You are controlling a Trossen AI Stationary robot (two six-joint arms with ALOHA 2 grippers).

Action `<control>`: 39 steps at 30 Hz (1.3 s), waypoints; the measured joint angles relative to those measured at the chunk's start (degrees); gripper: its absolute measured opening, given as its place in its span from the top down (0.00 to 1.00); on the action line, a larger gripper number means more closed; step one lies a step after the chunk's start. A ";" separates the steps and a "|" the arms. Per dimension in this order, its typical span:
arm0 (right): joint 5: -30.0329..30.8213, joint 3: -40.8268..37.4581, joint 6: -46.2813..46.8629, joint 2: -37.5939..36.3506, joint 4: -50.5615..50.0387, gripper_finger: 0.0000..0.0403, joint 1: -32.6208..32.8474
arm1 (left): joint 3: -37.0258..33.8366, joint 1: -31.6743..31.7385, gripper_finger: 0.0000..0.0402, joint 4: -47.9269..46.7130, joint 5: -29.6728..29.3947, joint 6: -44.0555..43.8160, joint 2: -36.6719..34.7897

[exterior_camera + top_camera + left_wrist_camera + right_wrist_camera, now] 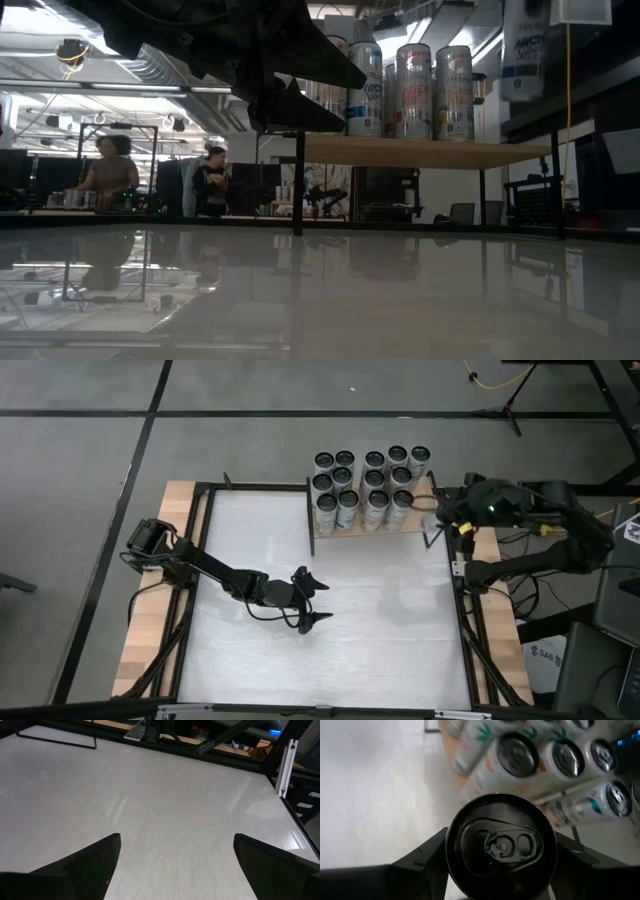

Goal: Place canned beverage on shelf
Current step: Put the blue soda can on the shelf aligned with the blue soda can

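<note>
The shelf, a pale wood board on black posts, stands at the table's far side and carries several upright cans; in the low view its board stands above the tabletop. My right gripper is shut on a can with a dark top, just off the shelf's right end. In the low view this can hangs high at the right. My left gripper is open and empty over the table's middle, and also shows in the left wrist view. My right gripper pinches the can between its two fingers, on opposite sides of the can's wall near the top rim. The fingers come from above, pointing down. The can stands upright, its top toward the wrist camera, lifted clear of the table and higher than the shelf board.
The cans on the shelf stand in close rows. White tabletop lies bare in front of the shelf. Black frame rails run along the table's sides. People stand in the room behind.
</note>
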 joint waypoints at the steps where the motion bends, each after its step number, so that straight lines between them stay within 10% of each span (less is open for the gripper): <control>1: -0.80 0.00 -1.42 0.28 -0.06 0.39 -2.12 | 0.00 0.00 0.05 0.00 0.00 0.00 0.00; 20: -25.18 0.00 -28.07 9.11 6.72 0.40 -39.28 | 0.00 0.00 0.05 0.00 0.00 -0.17 0.00; 39: -33.00 -0.02 -34.10 16.49 9.72 0.38 -49.65 | -0.07 -0.02 0.05 0.02 -1.35 -0.22 0.00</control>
